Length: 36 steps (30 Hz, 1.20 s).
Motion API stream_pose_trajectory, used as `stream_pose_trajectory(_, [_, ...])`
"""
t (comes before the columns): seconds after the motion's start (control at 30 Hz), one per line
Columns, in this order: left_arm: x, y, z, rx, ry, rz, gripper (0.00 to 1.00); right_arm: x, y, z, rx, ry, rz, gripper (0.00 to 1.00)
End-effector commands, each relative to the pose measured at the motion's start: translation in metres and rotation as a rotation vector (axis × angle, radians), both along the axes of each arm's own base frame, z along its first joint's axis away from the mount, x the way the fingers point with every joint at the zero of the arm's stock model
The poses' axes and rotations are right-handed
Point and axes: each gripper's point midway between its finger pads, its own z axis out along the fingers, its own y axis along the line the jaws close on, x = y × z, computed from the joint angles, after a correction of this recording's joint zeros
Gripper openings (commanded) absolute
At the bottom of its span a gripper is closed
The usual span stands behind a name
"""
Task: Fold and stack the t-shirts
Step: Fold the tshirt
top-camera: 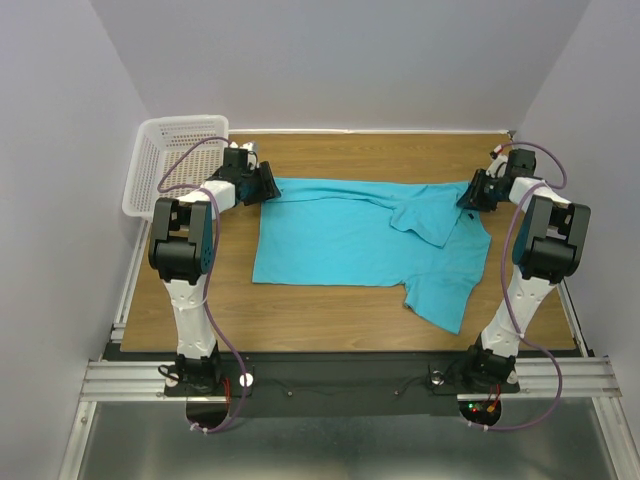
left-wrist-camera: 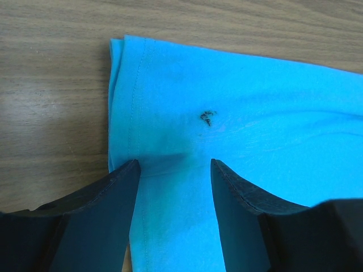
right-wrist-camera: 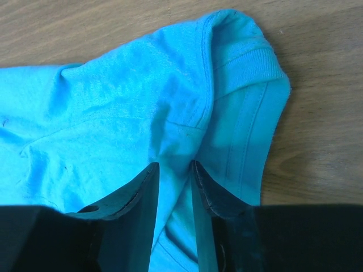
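One turquoise t-shirt (top-camera: 340,240) lies spread on the wooden table, hem to the left and neck to the right, with a fold rumpled near the neck. My left gripper (top-camera: 264,186) is low over the shirt's far left hem corner. In the left wrist view it (left-wrist-camera: 173,167) is open, the flat hem (left-wrist-camera: 136,96) running between its fingers. My right gripper (top-camera: 470,196) is at the far right shoulder by the ribbed collar (right-wrist-camera: 249,62). In the right wrist view it (right-wrist-camera: 174,167) stands narrowly open astride a raised ridge of cloth (right-wrist-camera: 170,130).
A white mesh basket (top-camera: 175,160) stands at the table's far left corner, just behind the left arm. A sleeve (top-camera: 440,300) of the shirt trails toward the near right. Bare wood (top-camera: 330,150) runs along the back edge.
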Motion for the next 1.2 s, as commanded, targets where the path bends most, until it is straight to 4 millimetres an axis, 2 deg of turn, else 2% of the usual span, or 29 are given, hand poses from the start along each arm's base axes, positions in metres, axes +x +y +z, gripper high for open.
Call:
stream_pose_trajectory(0.0, [0.002, 0.002, -0.003, 0.015, 0.002, -0.013, 0.64, 0.002, -0.004, 0.008, 0.004, -0.025, -0.014, 0.3])
stream_pose_trajectory(0.37, [0.002, 0.005, -0.006, 0.024, 0.007, -0.006, 0.64, -0.004, -0.016, 0.008, -0.025, -0.02, -0.038, 0.01])
stream_pose_trajectory(0.57, [0.006, 0.011, -0.008, 0.041, 0.012, 0.017, 0.64, -0.013, -0.027, 0.009, -0.051, -0.015, -0.066, 0.01])
stream_pose_trajectory(0.73, [0.002, 0.014, -0.012, 0.05, 0.041, 0.025, 0.64, -0.013, -0.034, 0.014, -0.06, -0.029, -0.075, 0.01])
stream_pose_trajectory(1.0, [0.004, 0.018, -0.014, 0.06, 0.045, 0.032, 0.64, -0.001, -0.042, 0.027, -0.065, -0.062, -0.086, 0.0])
stream_pose_trajectory(1.17, [0.005, 0.017, -0.012, 0.058, 0.041, 0.027, 0.64, 0.005, -0.035, 0.034, -0.023, -0.093, -0.051, 0.02])
